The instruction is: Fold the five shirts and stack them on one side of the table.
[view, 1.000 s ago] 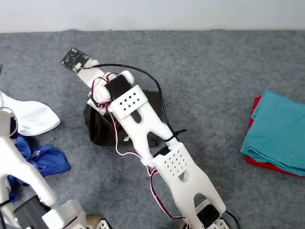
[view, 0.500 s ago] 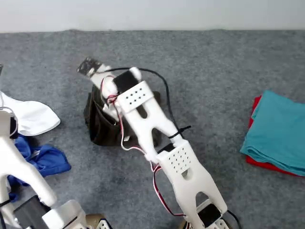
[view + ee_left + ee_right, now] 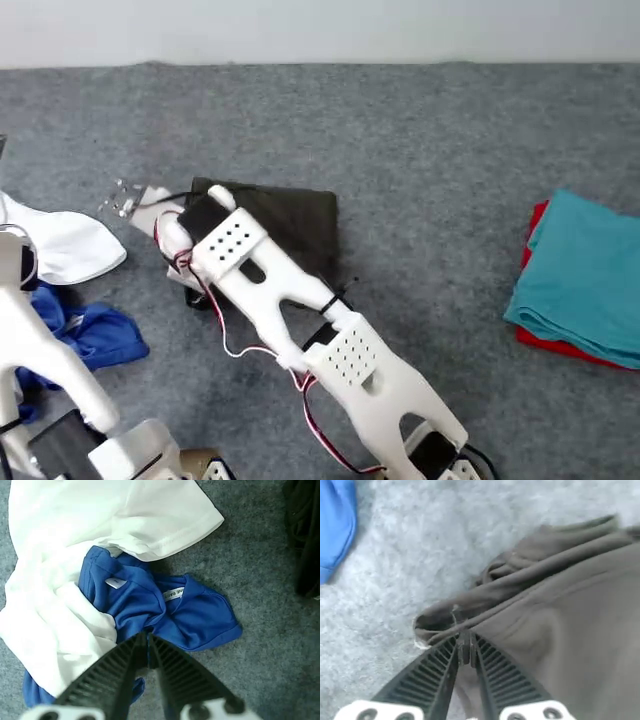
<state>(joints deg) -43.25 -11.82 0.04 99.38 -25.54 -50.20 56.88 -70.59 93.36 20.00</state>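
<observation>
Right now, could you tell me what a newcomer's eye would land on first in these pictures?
The white right arm stretches diagonally across the grey table, its pincer shut on the edge of a dark shirt. At the high view's right edge a folded teal shirt sits on a red shirt; at its left, a white shirt and a blue shirt lie crumpled together.

Centre-left of surface: middle shirt, under right arm. Right tool at its left edge. Far left: upper shirt partly over lower shirt, left tool above both. Right edge: folded stack.
</observation>
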